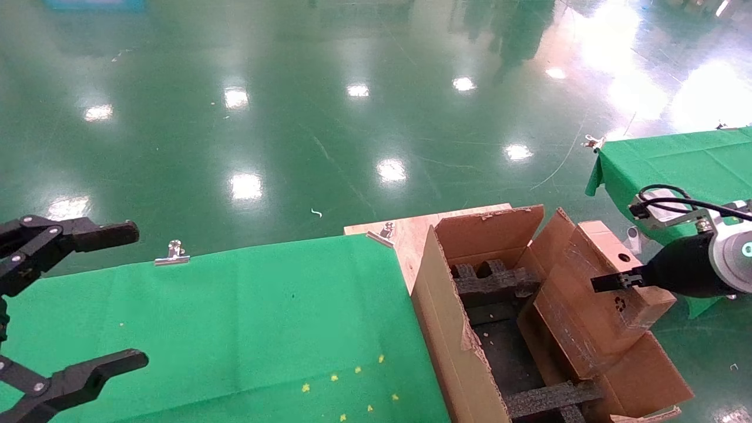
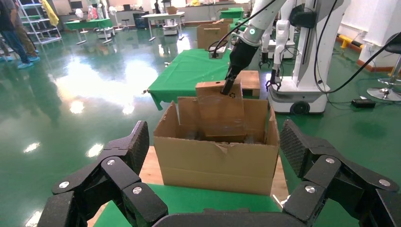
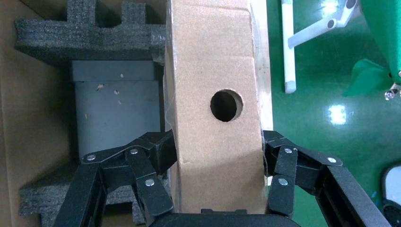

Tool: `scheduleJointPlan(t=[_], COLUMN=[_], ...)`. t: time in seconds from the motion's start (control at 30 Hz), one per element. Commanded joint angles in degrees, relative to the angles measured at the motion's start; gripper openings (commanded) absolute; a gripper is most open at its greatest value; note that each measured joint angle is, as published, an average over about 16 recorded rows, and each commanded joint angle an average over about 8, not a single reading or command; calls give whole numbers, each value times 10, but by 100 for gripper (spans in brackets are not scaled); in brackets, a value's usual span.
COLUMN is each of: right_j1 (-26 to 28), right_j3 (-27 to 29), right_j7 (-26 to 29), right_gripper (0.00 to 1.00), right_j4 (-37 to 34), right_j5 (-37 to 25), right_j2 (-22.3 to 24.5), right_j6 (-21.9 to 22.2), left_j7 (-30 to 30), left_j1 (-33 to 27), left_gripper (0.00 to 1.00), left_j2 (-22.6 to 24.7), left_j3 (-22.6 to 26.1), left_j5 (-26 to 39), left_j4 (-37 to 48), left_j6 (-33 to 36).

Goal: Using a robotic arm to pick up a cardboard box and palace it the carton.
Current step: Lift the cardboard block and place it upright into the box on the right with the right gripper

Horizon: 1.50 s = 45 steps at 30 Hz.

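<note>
Over the right side of the carton [image 1: 452,329], the right hand [image 3: 218,156] is clamping the cardboard box [image 1: 605,294], its black fingers [image 3: 151,156] pressing on two opposite faces. In the right wrist view the face with the round punched hole [image 3: 226,105] is turned toward the camera, between the two sets of fingers. The box is tilting, its lower end dipping just inside the carton's right wall while its upper end is leaning out over the right flap [image 1: 640,376]. The robotic arm [image 1: 705,258], white with a green ring light, is reaching in from the right, and a black cable is looping above its wrist.

Beneath the box, black foam inserts [image 1: 493,282] are sitting inside the carton, one block toward the far end and another strip at the near end, with a dark floor of the carton showing between them. The carton's flaps are standing open, the near-left edge ragged. The carton is standing on the right end of a wooden counter [image 1: 411,232] draped with a green cloth [image 1: 235,323], which metal clips [image 1: 171,254] are pinning at the far edge.

Farther right, a second green-covered counter [image 1: 675,158] is standing behind the arm. The left hand [image 1: 70,305] is hanging at the left edge of the green cloth, wide open and holding nothing, well apart from the carton. A glossy green floor [image 1: 352,117] is spreading beyond.
</note>
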Motion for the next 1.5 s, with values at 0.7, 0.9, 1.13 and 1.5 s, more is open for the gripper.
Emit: scheduleJointPlan(t=[0.7,0.9,1.13,1.5], right_j1=[-40,-66,-97,-158], right_j3=[-14,-24,-36,-55], right_j7=[71,94,124,198], right_gripper=[0,0,0,0], right_j4=[-4,-3,-3,-8], right_j5=[-45,-69,-91,-137], right_j2=[-31,-41,-51,-70], right_j6=[62,91,117,166], left_j7=[0,0,0,0], left_j1=[0,0,0,0], left_gripper=[100,100,100,100], left_j2=[0,0,0,0], left_j3=[0,0,0,0], left_j5=[0,0,0,0], left_j4=[0,0,0,0], left_j6=[0,0,0,0])
